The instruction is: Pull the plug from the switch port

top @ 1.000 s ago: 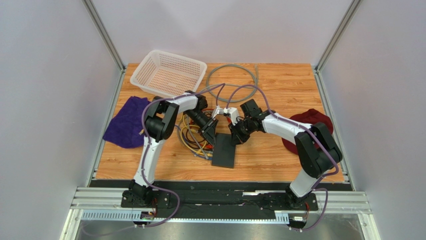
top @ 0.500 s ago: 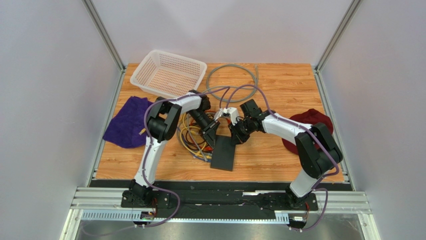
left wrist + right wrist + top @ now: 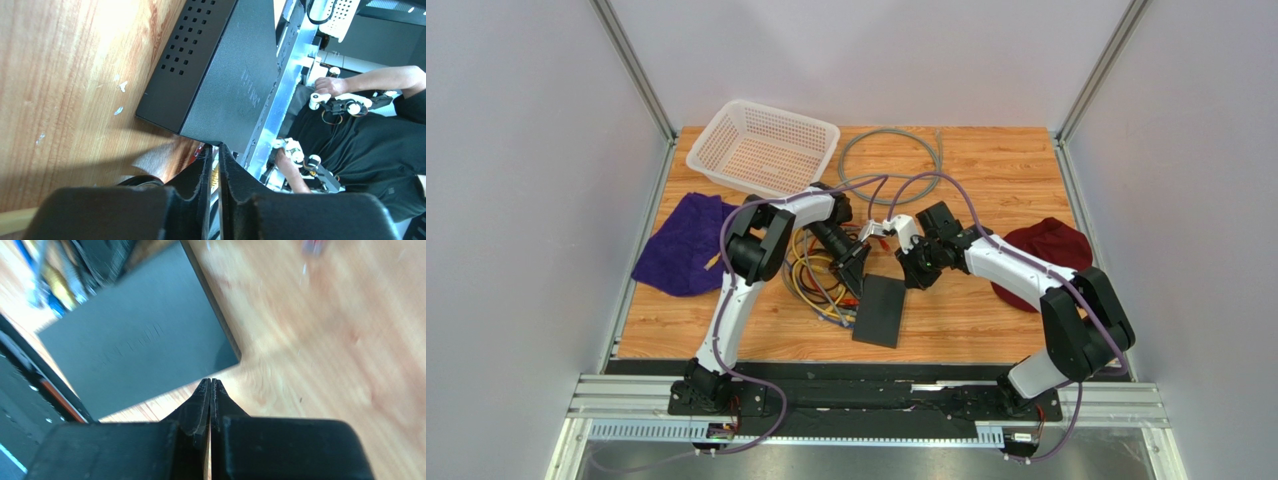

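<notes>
Where the two arms lean in from the near edge of the table point(image 3: 986, 170), the switch point(image 3: 879, 311) lies flat on the wood between them. It is slightly skewed, with its far end pointing up between the two wrists. Its plain top and a side with rows of small holes show in the left wrist view. The edge with the sockets, and any plug in it, cannot be made out in any view.

The left gripper point(image 3: 214, 150) hangs at a corner of the switch. Its fingers are drawn almost together, leaving only a thin slit, and nothing shows clamped between them. Whether it touches the box cannot be told. The right gripper point(image 3: 210, 382) has its fingers pressed fully together on nothing. Its tip sits over bare wood just beside another corner of the switch, though that view is blurred.

Just left of the switch, under the left arm, lies a tangle of yellow and orange cables point(image 3: 818, 285). A purple cloth point(image 3: 678, 248) lies at the left edge of the table and a dark red cloth point(image 3: 1056, 245) at the right. Farther back stands a white mesh basket point(image 3: 716, 140), with a loop of grey cable point(image 3: 891, 131) beside it on its right.
</notes>
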Controlling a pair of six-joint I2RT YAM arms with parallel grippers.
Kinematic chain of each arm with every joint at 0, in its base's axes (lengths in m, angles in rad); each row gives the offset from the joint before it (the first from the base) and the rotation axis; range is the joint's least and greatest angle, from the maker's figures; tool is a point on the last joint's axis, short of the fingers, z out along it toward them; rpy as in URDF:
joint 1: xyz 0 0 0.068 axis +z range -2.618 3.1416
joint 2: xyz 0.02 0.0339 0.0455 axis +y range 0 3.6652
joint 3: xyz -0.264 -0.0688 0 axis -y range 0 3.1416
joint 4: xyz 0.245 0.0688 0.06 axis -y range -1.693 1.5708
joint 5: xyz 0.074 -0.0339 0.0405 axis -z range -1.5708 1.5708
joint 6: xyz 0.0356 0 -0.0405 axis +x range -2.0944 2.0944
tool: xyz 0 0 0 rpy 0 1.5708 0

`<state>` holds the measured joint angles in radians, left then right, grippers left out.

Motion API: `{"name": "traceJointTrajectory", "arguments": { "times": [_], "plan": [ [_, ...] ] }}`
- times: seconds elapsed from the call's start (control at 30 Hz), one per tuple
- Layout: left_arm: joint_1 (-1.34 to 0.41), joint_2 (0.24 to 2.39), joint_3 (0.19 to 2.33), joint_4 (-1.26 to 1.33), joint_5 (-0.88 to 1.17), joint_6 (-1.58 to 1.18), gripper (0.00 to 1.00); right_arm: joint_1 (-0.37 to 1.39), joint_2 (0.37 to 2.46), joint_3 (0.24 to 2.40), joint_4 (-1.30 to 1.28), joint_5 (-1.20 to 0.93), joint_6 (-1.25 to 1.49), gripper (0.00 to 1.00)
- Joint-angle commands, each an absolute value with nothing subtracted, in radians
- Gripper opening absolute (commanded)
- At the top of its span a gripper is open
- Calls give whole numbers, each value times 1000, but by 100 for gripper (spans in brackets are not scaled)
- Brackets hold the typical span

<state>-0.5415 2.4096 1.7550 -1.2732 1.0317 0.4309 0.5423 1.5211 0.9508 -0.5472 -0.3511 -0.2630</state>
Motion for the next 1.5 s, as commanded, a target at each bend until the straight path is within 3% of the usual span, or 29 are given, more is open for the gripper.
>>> {"name": "traceJointTrajectory", "arguments": {
  "times": [0.0, 0.17, 0.33, 0.6, 0.67, 0.9, 1.1, 1.47],
  "plan": [
    [-558, 2415, 1753, -1158, 960, 430, 22, 546, 1500, 890, -577, -282, -272, 1],
    [-558, 2395, 1695, -1123, 1003, 373, 22, 549, 1549, 882, -539, -343, -239, 2],
    [-534, 2381, 1687, -1026, 1055, 259, 23, 549, 1667, 1014, -450, -495, -131, 3],
    [-483, 2379, 1785, -887, 965, 16, 25, 540, 2018, 1562, -595, -569, -186, 3],
    [-472, 2340, 1781, -871, 925, -18, 27, 541, 2028, 1592, -607, -548, -204, 3],
    [-446, 2234, 1701, -822, 851, -12, 33, 534, 1828, 1461, -629, -433, -273, 4],
    [-434, 2227, 1657, -822, 874, 58, 34, 558, 1691, 1313, -621, -515, -270, 5],
    [-434, 2263, 1585, -853, 946, 184, 37, 568, 1782, 1186, -583, -534, -328, 4]
  ]
}}
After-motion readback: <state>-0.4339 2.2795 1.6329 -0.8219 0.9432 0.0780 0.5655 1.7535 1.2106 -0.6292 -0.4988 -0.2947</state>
